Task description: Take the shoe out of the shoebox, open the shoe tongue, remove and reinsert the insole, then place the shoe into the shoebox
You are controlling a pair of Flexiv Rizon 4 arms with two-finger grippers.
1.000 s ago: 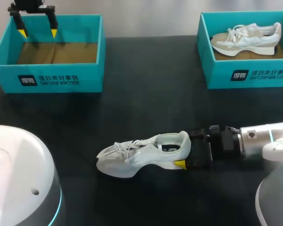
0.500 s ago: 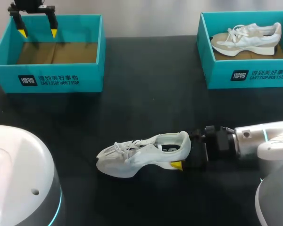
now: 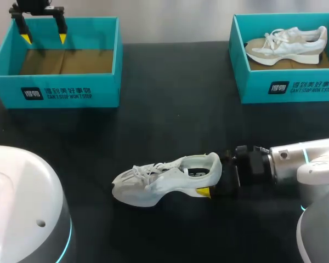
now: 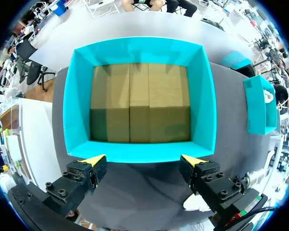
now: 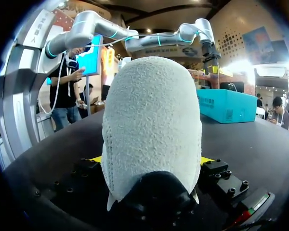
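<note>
Right gripper [image 3: 211,176] at the heel of the shoe [image 3: 164,179], whose toe points away to the left.

The heel sits inside the right gripper, filling the right wrist view, but I cannot tell whether it is clamped or only bracketed. The shoe lies upright on its sole on the bench [image 3: 170,126], near the middle. Its long axis runs left to right in line with the right arm, so the opening faces up and the laces lie left of the gripper. The left gripper [image 3: 43,37] is well apart, wide open and holding nothing, above the near wall of the empty shoebox [image 3: 66,94] at far left. The right arm is plainly nearer. A second shoebox [image 3: 296,87] at far right holds another shoe [image 3: 288,45].
</note>
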